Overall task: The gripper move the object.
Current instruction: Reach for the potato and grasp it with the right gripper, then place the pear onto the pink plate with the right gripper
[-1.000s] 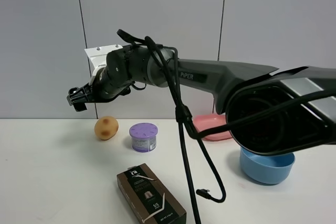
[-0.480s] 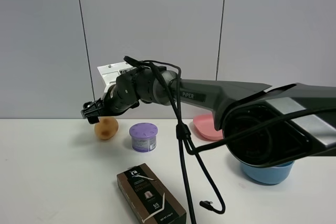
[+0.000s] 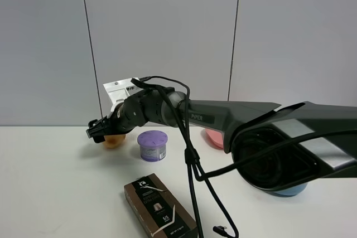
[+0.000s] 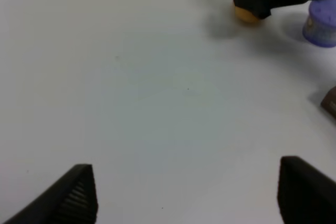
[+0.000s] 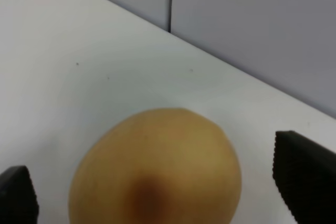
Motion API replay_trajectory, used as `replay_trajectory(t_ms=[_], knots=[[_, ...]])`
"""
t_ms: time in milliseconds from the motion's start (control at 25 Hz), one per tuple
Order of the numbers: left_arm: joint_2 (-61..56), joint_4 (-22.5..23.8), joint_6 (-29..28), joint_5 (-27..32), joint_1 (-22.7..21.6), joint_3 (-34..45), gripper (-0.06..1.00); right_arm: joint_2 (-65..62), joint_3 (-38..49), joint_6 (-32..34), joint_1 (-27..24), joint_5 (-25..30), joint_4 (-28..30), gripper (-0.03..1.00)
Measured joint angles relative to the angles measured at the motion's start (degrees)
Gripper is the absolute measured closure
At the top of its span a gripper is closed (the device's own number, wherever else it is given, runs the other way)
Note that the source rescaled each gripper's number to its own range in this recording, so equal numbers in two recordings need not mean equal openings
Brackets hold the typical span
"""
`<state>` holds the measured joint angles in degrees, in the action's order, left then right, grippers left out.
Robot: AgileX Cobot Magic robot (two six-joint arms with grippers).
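R gripper (image 3: 98, 130) is spread wide, fingers either side of the potato (image 5: 155, 169), not pinching it. Potato sits on the white table (image 3: 56, 193) just beside the purple lidded cup (image 3: 152, 145); lid on, contents hidden. Brown box (image 3: 160, 206) lies shut nearer the front, and L gripper (image 4: 186, 192) is spread too, over the table.

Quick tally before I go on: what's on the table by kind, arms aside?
potato: 1
purple cup: 1
brown box: 1
dishes: 2, the pink dish and the blue bowl, both mostly hidden behind the arm
Total: 5
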<state>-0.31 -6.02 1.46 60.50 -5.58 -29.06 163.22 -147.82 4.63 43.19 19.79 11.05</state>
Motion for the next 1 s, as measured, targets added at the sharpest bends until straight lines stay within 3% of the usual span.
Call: replay_trajectory(t_ms=[280, 360, 400, 560, 680, 840, 1000], knots=[[0.0, 0.0, -0.06, 0.0, 0.0, 0.0, -0.06, 0.56, 0.0, 0.0, 0.0, 0.88, 0.0, 0.13], [0.0, 0.0, -0.06, 0.0, 0.0, 0.0, -0.06, 0.56, 0.0, 0.0, 0.0, 0.88, 0.0, 0.21], [0.0, 0.0, -0.06, 0.0, 0.0, 0.0, -0.06, 0.56, 0.0, -0.13, 0.0, 1.09, 0.48, 0.35], [0.0, 0.0, -0.06, 0.0, 0.0, 0.0, -0.06, 0.56, 0.0, -0.6, 0.0, 1.38, 1.41, 0.64], [0.0, 0.0, -0.06, 0.0, 0.0, 0.0, -0.06, 0.56, 0.0, -0.64, 0.0, 1.43, 1.89, 0.8], [0.0, 0.0, -0.06, 0.0, 0.0, 0.0, -0.06, 0.56, 0.0, -1.41, 0.0, 1.43, 2.1, 0.92], [0.0, 0.0, -0.06, 0.0, 0.0, 0.0, -0.06, 0.44, 0.0, -2.15, 0.0, 1.49, 2.29, 0.95]])
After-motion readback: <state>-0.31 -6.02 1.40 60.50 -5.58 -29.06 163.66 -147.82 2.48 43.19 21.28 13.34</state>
